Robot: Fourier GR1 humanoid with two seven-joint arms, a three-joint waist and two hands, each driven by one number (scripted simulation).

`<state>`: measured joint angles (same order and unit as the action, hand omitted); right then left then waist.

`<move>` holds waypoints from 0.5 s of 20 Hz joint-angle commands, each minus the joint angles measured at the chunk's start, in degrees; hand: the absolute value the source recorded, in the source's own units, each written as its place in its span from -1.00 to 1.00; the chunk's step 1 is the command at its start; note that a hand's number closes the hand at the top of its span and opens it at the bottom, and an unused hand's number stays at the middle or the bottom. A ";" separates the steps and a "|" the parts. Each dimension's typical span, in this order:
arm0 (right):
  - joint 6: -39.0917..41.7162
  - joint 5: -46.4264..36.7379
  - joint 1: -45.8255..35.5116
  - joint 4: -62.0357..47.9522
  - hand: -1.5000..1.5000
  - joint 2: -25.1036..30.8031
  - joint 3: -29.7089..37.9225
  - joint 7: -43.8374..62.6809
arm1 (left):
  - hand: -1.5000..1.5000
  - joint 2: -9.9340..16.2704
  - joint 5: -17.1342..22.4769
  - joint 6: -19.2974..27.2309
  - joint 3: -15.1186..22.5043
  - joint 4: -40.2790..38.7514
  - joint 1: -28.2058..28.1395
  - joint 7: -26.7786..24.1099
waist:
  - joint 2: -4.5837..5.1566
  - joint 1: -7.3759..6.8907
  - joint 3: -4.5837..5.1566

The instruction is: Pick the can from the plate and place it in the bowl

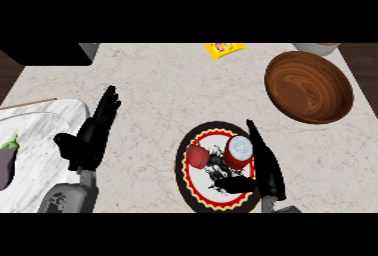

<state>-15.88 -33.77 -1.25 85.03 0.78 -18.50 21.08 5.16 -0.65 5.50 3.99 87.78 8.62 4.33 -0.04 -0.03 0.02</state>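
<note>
A red can with a pale lid (240, 151) stands on a round plate (198, 200) with a black rim and red-and-yellow trim, near the counter's front edge. A red round object (196, 156) lies on the plate left of the can. My right hand (266, 167) is over the plate's right side, fingers straight along the can's right side and thumb (235, 185) reaching under it. The brown wooden bowl (308, 86) sits at the far right. My left hand (90, 137) rests open at the left, fingers pointing away.
A purple eggplant (7, 162) lies on a white board (52, 117) at the left edge. A yellow packet (224, 48) lies at the counter's back edge. A grey pot (317, 48) stands behind the bowl. A dark appliance (48, 54) fills the back left corner.
</note>
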 commanded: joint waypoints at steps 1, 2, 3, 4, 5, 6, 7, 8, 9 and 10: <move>1.62 2.73 -4.94 -4.09 -1.00 -0.74 1.18 0.21 | 0.00 -0.64 -1.09 0.07 0.88 3.72 -1.15 3.51 | 0.03 -0.12 -0.03; 1.56 2.86 -1.79 -5.10 -1.00 -0.08 2.74 -5.84 | 0.00 -1.05 -1.54 0.19 -0.52 -0.17 -0.57 -1.22 | 0.04 0.02 -0.03; 0.40 0.36 -4.41 -8.22 1.00 -0.75 0.14 -4.79 | 0.00 -0.85 -0.28 -1.18 -0.48 -0.78 -0.38 -1.40 | 0.06 -0.07 -0.03; 6.43 0.94 -1.67 -3.05 1.00 3.49 -1.55 -5.13 | 0.00 0.18 -0.89 -0.41 -0.10 2.25 -1.30 1.53 | -0.01 -0.12 -0.03; 3.92 -0.94 -4.79 -8.45 1.00 0.73 -2.12 -6.61 | 0.00 0.14 -0.53 -0.89 -1.14 -1.22 1.20 -0.05 | 0.12 -0.15 -0.03; 4.28 -2.99 -2.97 -6.80 1.00 2.47 -3.79 -6.95 | 0.00 0.10 -1.20 -0.84 -0.51 -0.95 -0.68 -1.56 | 0.07 -0.11 -0.02; 3.82 -4.81 -6.69 -8.12 1.00 0.94 -3.72 -4.83 | 0.00 -0.42 -0.59 -1.05 -0.76 -1.84 -0.81 -1.85 | 0.09 -0.21 -0.01; 4.72 -3.78 -3.57 -7.63 1.00 2.47 -4.04 -7.63 | 0.00 0.21 -1.09 -1.05 -0.34 1.37 -1.83 -0.64 | 0.02 -0.19 -0.03; 2.13 -5.97 -5.50 -11.60 1.00 -0.66 -5.37 -7.57 | 0.00 0.25 -0.18 -1.03 -0.99 2.34 0.47 2.57 | 0.06 -0.34 -0.04; 2.55 -6.55 -1.36 -6.70 1.00 -0.35 -7.39 -6.49 | 0.00 -1.07 -1.83 -0.19 0.32 0.65 -1.69 -1.30 | 0.00 0.00 -0.02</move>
<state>-14.02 -37.59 -5.56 79.80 1.96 -21.23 14.73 4.91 -1.53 4.84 3.62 88.33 7.91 4.17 -0.75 0.00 0.49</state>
